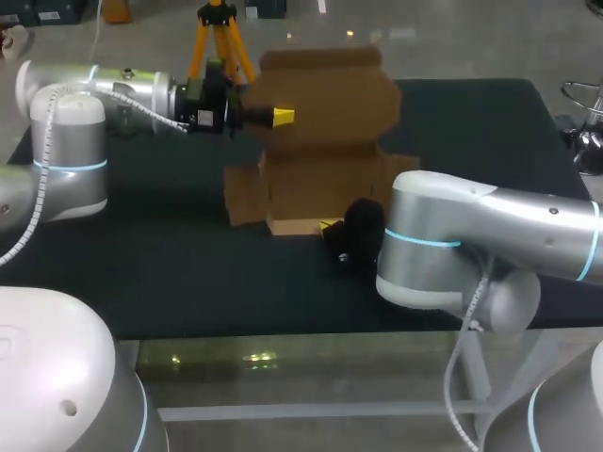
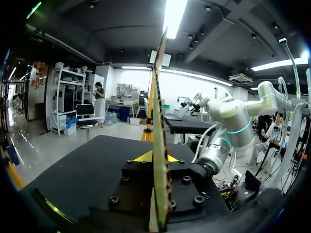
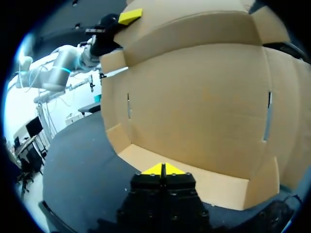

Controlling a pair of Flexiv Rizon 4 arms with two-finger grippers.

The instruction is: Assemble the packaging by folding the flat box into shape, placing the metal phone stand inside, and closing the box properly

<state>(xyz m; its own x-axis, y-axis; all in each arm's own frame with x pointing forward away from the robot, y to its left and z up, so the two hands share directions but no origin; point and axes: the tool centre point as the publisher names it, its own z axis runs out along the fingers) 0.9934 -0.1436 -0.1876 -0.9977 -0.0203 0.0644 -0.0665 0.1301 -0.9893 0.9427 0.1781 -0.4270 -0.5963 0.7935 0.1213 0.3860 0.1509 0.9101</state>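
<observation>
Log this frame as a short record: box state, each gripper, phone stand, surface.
box: cardboard box partly folded, lid flap standing upright
left: left gripper shut on the lid flap's edge
right: right gripper shut, empty, low, close to the front wall
phone stand: not visible in any view
surface: dark table

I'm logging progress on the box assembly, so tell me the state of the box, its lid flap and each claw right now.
cardboard box: partly folded, top open, standing on the table.
lid flap: raised upright, not closed.
left claw: shut on the lid flap, near its edge.
right claw: shut, holding nothing, low by the box's front wall.
</observation>
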